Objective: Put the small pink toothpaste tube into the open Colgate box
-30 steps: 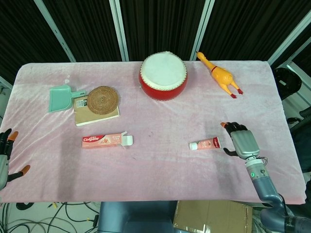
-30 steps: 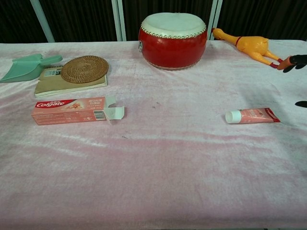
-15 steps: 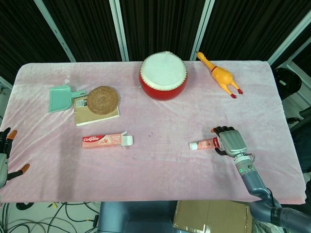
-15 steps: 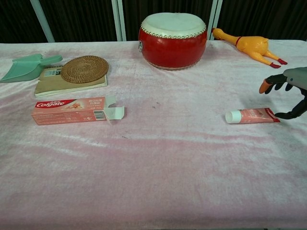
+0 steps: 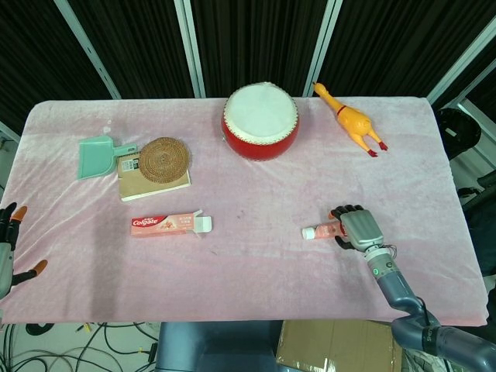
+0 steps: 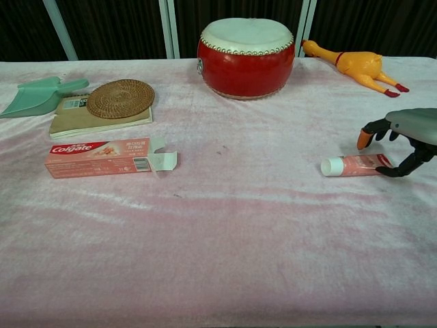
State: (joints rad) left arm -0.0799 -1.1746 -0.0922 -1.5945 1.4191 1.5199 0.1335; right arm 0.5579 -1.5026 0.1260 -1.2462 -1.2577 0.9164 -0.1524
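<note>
Just one tube (image 6: 355, 165) — one box (image 6: 100, 156)

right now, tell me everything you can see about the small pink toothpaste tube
The small pink toothpaste tube is a short soft-looking tube with a white cap at one end and a dark red flat crimp at the other. It lies flat on the pink velvety tablecloth, cap pointing toward the open Colgate box far across the table. The right hand arches over its crimped end, fingers spread; contact is unclear.

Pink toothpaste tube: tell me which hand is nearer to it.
Right. The right hand is arched over the crimped end of the pink toothpaste tube; the left hand sits at the table's far left edge.
</note>
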